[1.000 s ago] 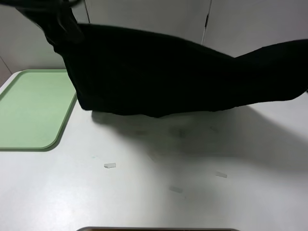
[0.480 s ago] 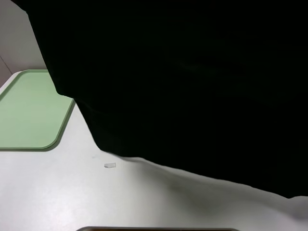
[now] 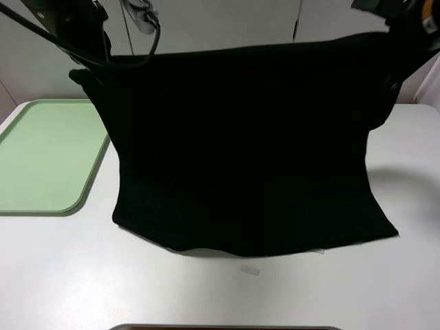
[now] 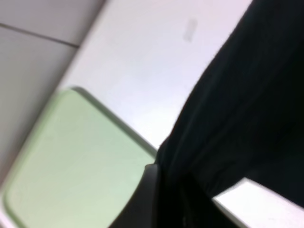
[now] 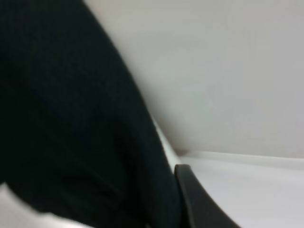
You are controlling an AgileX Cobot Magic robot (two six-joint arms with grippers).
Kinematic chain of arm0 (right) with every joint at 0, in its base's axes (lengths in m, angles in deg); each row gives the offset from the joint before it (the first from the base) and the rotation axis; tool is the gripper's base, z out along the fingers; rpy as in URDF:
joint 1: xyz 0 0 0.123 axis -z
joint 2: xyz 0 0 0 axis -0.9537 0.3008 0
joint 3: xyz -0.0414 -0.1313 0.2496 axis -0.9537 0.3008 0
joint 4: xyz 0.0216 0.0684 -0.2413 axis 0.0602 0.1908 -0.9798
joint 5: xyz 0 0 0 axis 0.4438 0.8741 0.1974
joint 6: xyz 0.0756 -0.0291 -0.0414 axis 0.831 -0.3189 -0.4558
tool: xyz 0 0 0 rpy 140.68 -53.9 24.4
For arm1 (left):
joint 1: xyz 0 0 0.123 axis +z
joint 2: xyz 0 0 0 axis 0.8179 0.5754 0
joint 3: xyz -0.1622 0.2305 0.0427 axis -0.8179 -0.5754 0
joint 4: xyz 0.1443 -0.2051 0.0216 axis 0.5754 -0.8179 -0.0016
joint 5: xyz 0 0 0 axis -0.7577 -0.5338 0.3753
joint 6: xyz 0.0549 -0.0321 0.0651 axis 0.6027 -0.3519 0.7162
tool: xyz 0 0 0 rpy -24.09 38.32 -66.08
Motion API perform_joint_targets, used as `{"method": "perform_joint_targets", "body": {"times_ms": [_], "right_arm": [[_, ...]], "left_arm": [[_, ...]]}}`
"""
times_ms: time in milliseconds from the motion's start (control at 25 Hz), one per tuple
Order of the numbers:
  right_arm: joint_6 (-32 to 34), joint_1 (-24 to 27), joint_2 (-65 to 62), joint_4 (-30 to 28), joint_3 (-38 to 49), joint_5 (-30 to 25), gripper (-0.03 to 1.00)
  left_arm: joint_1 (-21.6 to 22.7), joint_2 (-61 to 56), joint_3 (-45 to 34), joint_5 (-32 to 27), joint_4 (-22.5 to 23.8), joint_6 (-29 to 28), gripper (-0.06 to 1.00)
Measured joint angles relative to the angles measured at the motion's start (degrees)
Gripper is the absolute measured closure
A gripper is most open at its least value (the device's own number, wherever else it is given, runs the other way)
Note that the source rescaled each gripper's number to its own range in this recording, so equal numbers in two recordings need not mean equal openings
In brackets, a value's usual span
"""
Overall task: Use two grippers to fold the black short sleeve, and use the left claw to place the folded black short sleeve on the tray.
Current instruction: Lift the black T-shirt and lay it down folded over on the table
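Both sets of jaws appear clamped on the top edge of the black short sleeve (image 3: 240,151). The left gripper (image 3: 88,62) pinches its far-left corner and the right gripper (image 3: 399,51) its far-right corner, though the fingertips are lost against the dark cloth. Each wrist view shows only one dark finger (image 4: 148,194) pressed against fabric, so the grip is judged from how the garment hangs.

Held high and well apart, the two corners pull the upper edge taut and nearly level. The cloth drapes as a flat sheet toward the near side, its lower hem resting on the white table (image 3: 206,302). That posture suits a fold: with the hem anchored on the surface, bringing the held edge forward and down would likely lay one half over the other.

The green tray (image 3: 41,158) sits at the left, its right rim just beside the hanging cloth, and the shirt is not yet on it. A small scrap of tape (image 3: 250,271) lies on the table just near of the hem.
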State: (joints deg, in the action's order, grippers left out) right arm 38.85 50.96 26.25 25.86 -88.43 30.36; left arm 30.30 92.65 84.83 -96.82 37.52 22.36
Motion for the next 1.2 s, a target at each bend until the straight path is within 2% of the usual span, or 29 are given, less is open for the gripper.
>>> {"method": "perform_joint_targets", "body": {"times_ms": [200, 400, 560, 720, 920, 1040, 1200], "right_arm": [[1.7, 3.0, 10.0, -0.5, 0.0, 3.8, 0.97], [2.1, 5.4, 16.9, -2.2, 0.0, 7.8, 0.97], [4.2, 6.3, 17.7, -2.4, 0.0, 9.4, 0.97], [4.5, 6.3, 17.7, -1.7, -0.2, 9.6, 0.97], [2.8, 6.3, 17.7, 1.7, -0.2, 8.0, 0.97], [-1.9, 6.3, 17.7, 5.1, -0.2, 4.7, 0.97], [-9.4, 6.3, 17.7, 12.6, -0.2, -0.5, 0.97]], "left_arm": [[0.6, 6.7, 0.0, 2.6, 2.9, 0.0, 0.94], [0.6, 7.6, 0.0, 5.2, 6.1, 0.0, 0.94], [0.6, 7.6, 0.0, 5.8, 9.1, -1.3, 0.94], [0.6, 7.6, 0.0, 3.8, 9.3, -1.2, 0.94], [0.6, 7.6, 0.0, -3.3, 2.0, 7.0, 0.94], [0.6, 7.6, 0.0, -8.3, -5.1, 12.6, 0.94], [0.6, 7.6, 0.0, -14.3, -10.8, 16.3, 0.94]]}}
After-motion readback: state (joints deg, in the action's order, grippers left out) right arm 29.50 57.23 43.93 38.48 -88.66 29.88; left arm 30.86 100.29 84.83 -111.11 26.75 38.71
